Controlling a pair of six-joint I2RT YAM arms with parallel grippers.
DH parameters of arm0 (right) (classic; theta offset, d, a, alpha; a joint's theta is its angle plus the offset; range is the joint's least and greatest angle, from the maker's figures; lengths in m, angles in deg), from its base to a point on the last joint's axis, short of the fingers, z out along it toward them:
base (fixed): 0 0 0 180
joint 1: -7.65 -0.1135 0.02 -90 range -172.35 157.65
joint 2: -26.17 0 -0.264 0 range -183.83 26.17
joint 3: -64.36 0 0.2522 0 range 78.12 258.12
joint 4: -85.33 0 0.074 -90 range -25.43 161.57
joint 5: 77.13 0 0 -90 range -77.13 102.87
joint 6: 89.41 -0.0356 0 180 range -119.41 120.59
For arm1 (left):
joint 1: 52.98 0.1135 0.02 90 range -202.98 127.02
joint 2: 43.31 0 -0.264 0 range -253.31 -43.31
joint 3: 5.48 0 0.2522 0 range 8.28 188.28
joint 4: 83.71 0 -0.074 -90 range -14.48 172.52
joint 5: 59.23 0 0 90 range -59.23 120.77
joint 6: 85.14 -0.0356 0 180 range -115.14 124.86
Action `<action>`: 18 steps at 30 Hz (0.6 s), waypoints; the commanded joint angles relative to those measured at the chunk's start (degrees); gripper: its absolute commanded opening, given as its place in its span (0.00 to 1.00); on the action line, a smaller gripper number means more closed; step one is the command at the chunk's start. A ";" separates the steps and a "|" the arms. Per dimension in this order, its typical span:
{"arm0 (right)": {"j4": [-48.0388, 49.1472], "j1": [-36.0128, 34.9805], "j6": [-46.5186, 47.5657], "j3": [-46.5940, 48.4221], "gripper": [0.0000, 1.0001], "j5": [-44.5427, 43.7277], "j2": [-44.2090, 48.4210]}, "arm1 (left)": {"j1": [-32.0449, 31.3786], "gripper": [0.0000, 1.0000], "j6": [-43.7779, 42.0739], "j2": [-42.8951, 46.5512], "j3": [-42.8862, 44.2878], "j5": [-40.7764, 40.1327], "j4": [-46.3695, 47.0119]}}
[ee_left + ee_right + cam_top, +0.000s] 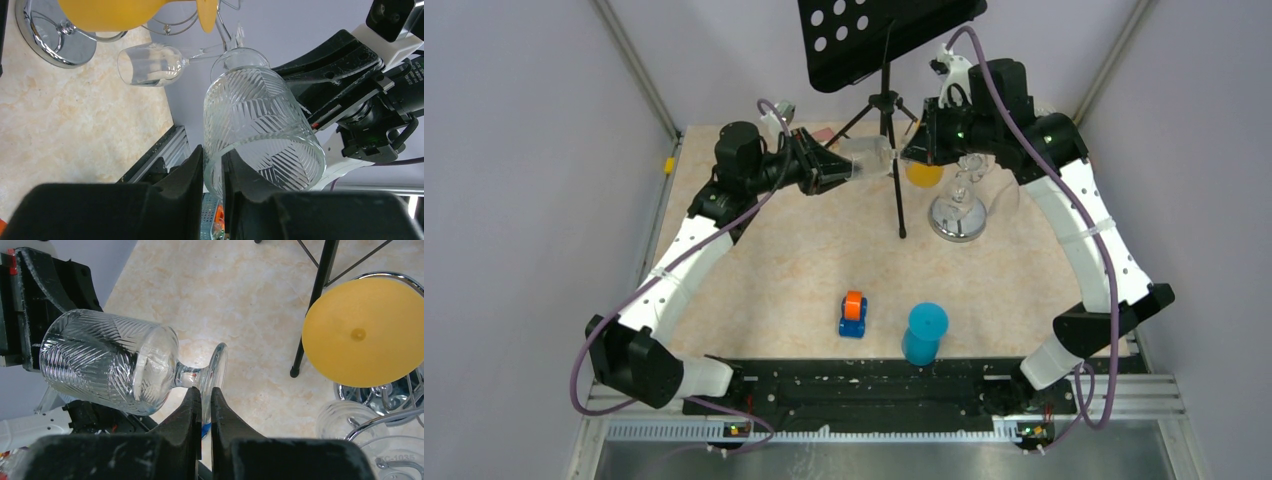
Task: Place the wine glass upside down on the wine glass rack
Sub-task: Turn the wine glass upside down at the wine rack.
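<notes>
Wine glass (110, 365) status: the clear cut-glass goblet with the herringbone bowl is up in the air, lying on its side between your two arms. It's over the far part of the beige marbled counter (774, 260), just left of the shiny chrome wire rack with the round domed base (957, 215). So it's not inverted and not on the rack yet.

Your left gripper (212, 170) is pinched on the bowl's rim, one finger inside the glass and one outside. Your right gripper (205, 405) is closed tight on the edge of the flat foot. Both have it at once, so I'd call this mid-handover.

Pose-wise, both arms reach forward from the near edge and bend inward. Their wrists meet nose to nose beside the post of the black tripod music stand (894, 190).

What's left, as I read it: you let go with the left and tip the glass foot-up with the right. Then you slide the foot into a free hook. A yellow plastic glass (360, 332) and another clear glass (150, 64) already seem to hang there, so pick your slot carefully.
</notes>
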 commanded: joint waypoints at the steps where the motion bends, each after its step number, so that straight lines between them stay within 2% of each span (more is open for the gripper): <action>1: 3.91 -0.68 0.64 0.93 0.00 -3.30 2.01 | -0.32 0.29 -1.05 0.68 3.34 2.25 4.93; 5: 6.44 -0.68 2.73 -0.61 0.00 -5.82 4.00 | -0.02 0.49 -2.04 1.06 3.49 2.06 3.30; 6: 7.29 -0.68 3.25 -1.29 0.00 -6.70 4.62 | 0.10 0.58 -2.29 1.12 3.46 2.01 3.02; 7: 8.27 -0.69 3.84 -2.04 0.00 -7.56 5.38 | 0.18 0.62 -2.64 1.33 3.49 2.12 2.91; 13: 13.96 -0.68 5.21 -6.62 0.00 -11.43 9.03 | 1.05 0.75 -5.55 2.03 4.16 2.25 -0.17; 18: 14.90 -0.70 5.07 -7.36 0.00 -10.23 9.47 | 2.09 0.82 -9.28 3.15 5.57 1.75 -2.81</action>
